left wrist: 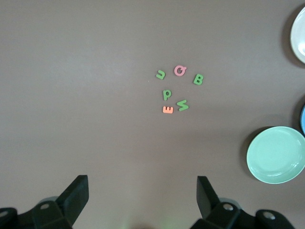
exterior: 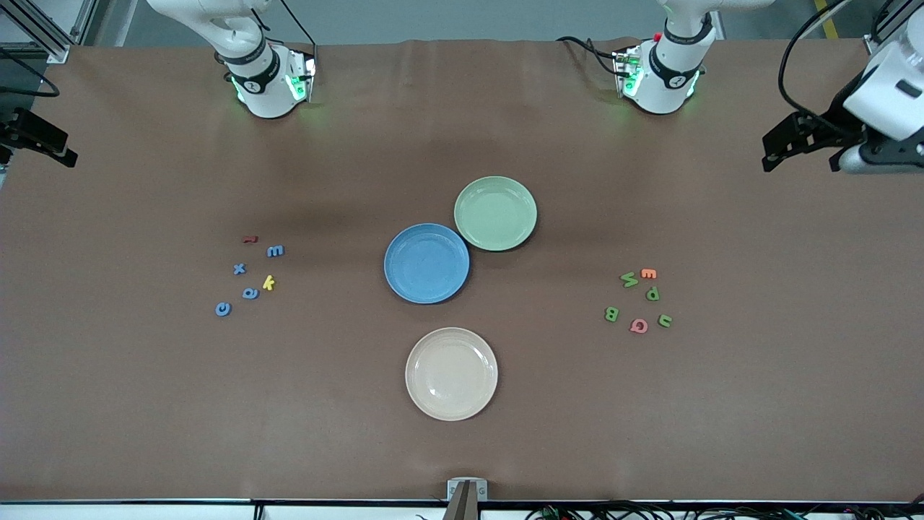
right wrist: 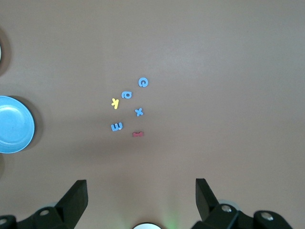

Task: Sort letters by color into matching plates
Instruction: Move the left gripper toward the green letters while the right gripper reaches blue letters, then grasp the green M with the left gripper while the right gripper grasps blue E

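Several blue letters (exterior: 250, 292) lie in a loose cluster toward the right arm's end of the table, also seen as blue letters (right wrist: 127, 95) in the right wrist view. Several green letters (exterior: 652, 293) lie toward the left arm's end, and as green letters (left wrist: 167, 94) in the left wrist view. The blue plate (exterior: 426, 263) and the pale green plate (exterior: 495, 213) touch at mid-table, both empty. My left gripper (left wrist: 142, 195) hangs open high over bare table beside the green letters. My right gripper (right wrist: 141, 195) hangs open high beside the blue letters. Neither holds anything.
A cream plate (exterior: 451, 373) stands nearer the front camera than the blue plate. A yellow letter (exterior: 268, 282) and a dark red one (exterior: 249, 238) lie among the blue letters. An orange letter (exterior: 648, 273) and a pink one (exterior: 639, 326) lie among the green.
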Robot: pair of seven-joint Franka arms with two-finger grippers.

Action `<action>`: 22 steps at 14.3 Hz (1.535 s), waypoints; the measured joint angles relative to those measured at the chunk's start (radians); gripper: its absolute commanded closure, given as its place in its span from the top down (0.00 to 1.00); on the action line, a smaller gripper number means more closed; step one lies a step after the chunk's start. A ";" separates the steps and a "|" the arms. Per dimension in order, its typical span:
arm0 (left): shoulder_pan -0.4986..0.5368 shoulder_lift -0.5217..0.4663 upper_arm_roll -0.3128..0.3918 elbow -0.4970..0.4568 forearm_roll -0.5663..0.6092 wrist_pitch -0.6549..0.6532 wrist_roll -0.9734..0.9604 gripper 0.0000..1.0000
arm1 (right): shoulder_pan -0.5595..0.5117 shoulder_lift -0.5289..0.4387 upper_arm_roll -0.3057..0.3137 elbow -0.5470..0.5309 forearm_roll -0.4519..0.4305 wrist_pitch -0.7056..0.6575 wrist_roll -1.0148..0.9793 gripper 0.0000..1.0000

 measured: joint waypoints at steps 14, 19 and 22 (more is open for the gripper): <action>-0.030 0.248 -0.109 -0.360 0.014 0.543 -0.518 0.99 | -0.045 0.151 -0.016 -0.007 0.034 0.127 0.000 1.00; -0.065 0.346 -0.121 -0.378 0.055 0.637 -0.700 0.93 | -0.025 0.268 -0.001 -0.011 0.040 0.179 -0.002 1.00; -0.064 0.363 -0.119 -0.436 0.055 0.742 -0.711 0.90 | 0.027 0.266 0.004 -0.078 0.060 0.211 -0.002 1.00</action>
